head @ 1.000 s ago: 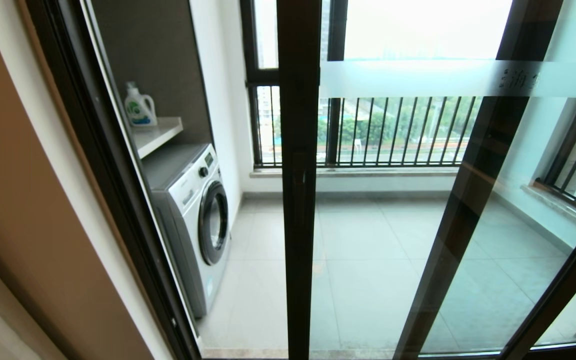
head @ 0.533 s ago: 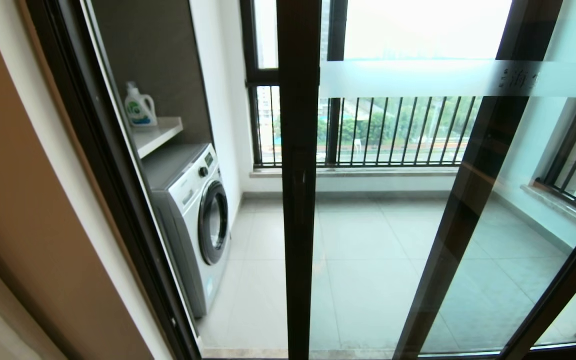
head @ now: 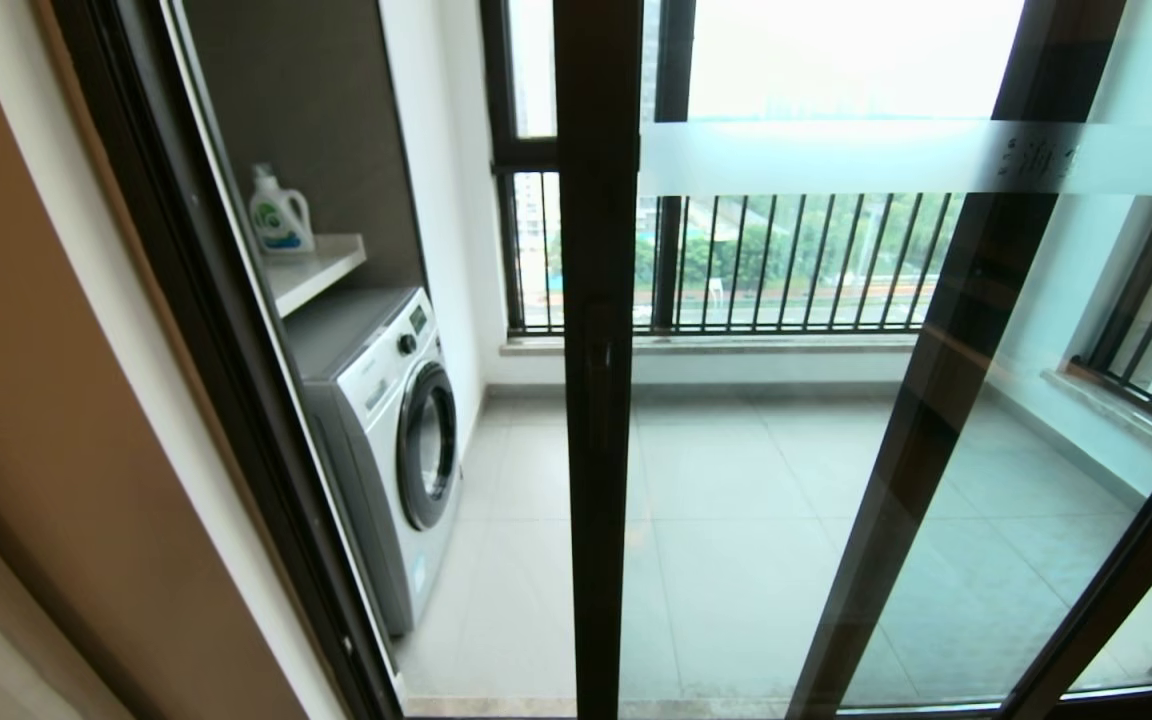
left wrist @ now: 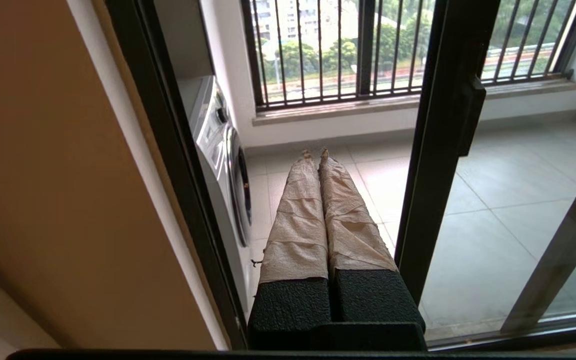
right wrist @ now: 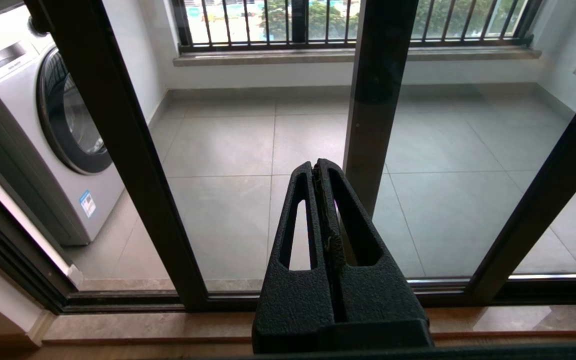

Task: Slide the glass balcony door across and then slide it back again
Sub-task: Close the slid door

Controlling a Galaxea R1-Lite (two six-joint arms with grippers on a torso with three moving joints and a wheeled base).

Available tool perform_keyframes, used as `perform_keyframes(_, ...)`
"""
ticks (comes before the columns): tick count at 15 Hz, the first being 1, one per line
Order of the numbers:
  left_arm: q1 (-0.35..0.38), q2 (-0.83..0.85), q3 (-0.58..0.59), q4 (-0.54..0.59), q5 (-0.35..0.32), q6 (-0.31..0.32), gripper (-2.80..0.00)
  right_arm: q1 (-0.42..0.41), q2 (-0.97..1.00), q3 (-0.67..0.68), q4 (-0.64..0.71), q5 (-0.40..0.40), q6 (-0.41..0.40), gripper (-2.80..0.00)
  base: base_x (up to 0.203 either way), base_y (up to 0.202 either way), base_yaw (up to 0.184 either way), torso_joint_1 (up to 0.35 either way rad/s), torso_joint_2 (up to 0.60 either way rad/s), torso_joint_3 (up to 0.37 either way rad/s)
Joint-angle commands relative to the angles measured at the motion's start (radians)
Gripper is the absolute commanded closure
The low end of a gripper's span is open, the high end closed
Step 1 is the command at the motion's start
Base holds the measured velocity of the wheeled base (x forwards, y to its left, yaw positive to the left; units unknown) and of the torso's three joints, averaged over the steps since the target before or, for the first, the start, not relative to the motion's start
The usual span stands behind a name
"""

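Door-wise, head view shows the glass balcony door partly open, no arms visible. Left wrist view: left gripper pressed shut, empty, beside the frame edge — could slip off the short handle. Right wrist view: right gripper closed, empty, facing glass — little room.

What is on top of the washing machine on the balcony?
A white shelf sits above the washing machine, with a detergent bottle standing on it. The machine's own top looks bare. The shelf's far-left part is hidden behind the dark outer frame.
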Motion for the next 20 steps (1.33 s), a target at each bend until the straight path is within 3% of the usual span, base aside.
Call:
perform_keyframes(1, -0.014, 0.349, -0.038, -0.212, -0.009, 0.000, 0.00, 0.000, 0.001, 0.000, 0.000, 0.000, 0.000, 0.00, 0.000, 0.000, 0.000, 0.000, 0.00, 0.000)
perform_keyframes(3, -0.058, 0.548, -0.072, -0.376, -0.016, -0.004, 0.00, 0.000, 0.001, 0.000, 0.000, 0.000, 0.000, 0.00, 0.000, 0.000, 0.000, 0.000, 0.00, 0.000)
perform_keyframes(5, -0.129, 0.713, -0.122, -0.463, -0.020, -0.029, 0.00, 0.000, 0.001, 0.000, 0.000, 0.000, 0.000, 0.00, 0.000, 0.000, 0.000, 0.000, 0.00, 0.000)
perform_keyframes(10, -0.362, 0.966, -0.350, -0.528, 0.004, -0.094, 0.00, 0.000, 0.001, 0.000, 0.000, 0.000, 0.000, 0.00, 0.000, 0.000, 0.000, 0.000, 0.00, 0.000)
perform_keyframes(16, -0.604, 1.092, -0.409, -0.537, 0.112, -0.097, 0.00, 0.000, 0.001, 0.000, 0.000, 0.000, 0.000, 0.00, 0.000, 0.000, 0.000, 0.000, 0.00, 0.000)
perform_keyframes(20, -0.716, 1.252, -0.500, -0.705, 0.238, -0.093, 0.00, 0.000, 0.001, 0.000, 0.000, 0.000, 0.000, 0.00, 0.000, 0.000, 0.000, 0.000, 0.00, 0.000)
